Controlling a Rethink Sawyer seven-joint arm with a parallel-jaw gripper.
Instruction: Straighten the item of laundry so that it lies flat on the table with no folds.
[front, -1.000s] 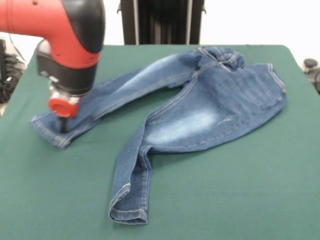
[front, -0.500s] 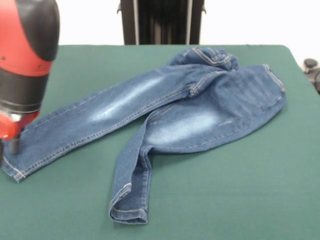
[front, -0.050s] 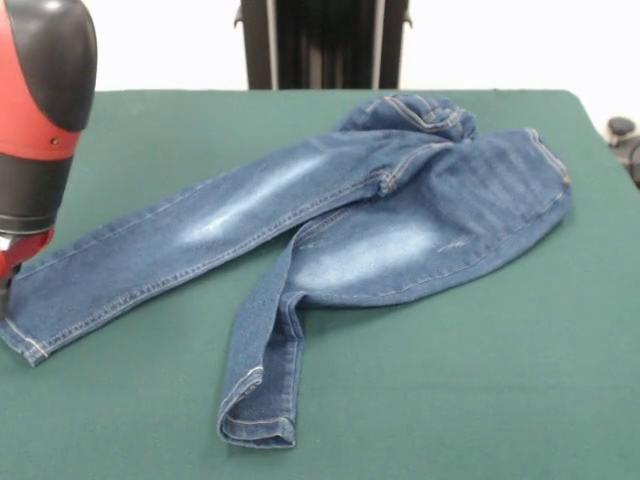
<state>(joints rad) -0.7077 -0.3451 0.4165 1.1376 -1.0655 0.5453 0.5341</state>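
You're looking at the jeans with one leg lying flat on the desk; the other is bending, waistband bunching. The gripper's opening is hidden.

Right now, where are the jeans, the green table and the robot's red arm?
jeans (front, -0.050s: 400, 225): front view, on the faded thigh patch of the bent leg.
table (front, -0.050s: 480, 400): front view, on bare green top near the front.
red arm (front, -0.050s: 35, 110): front view, at the left edge, on its red and black housing.
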